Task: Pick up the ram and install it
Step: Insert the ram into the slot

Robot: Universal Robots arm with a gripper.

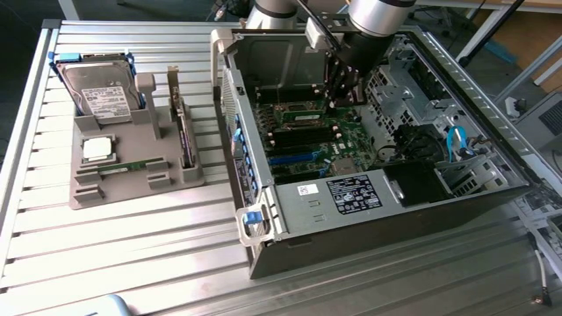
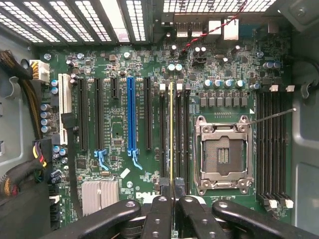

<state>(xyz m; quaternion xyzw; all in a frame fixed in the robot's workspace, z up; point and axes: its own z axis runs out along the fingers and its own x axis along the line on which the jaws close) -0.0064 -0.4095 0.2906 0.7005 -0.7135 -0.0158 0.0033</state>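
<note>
The open computer case (image 1: 395,230) lies on its side on the slatted table (image 1: 131,250), and the arm reaches down into it through the open side. In the exterior view the gripper (image 1: 341,92) hangs over the upper part of the board, with the case's rear wall on the exterior view's left and the drive cage (image 1: 399,85) close on the exterior view's right, so the room for sideways movement is bounded on both sides. From the wrist view, the gripper (image 2: 172,201) has its jaws drawn narrow onto the ram (image 2: 172,139), one dark finger (image 2: 158,211) pressing each flat face at the stick's near end. The ram shows edge-on as a thin pale line. Its long axis runs parallel to the black memory slots (image 2: 162,134) and points away from the fingers toward the row of small capacitors (image 2: 222,83). It stands over the bank of slots between the empty processor socket (image 2: 222,154) and the blue slot (image 2: 131,114). The socket's metal frame lies just beside that bank, and its thin wire lever (image 2: 271,117) sticks out on the far side, well apart from the stick. Whether the ram's lower edge touches a slot cannot be told. The motherboard (image 2: 149,174) is ringed by case walls, with a cable bundle (image 2: 20,89) at one edge. Outside the case, a grey tray (image 1: 123,191) holds a second stick (image 1: 130,166) standing on its edge.
</note>
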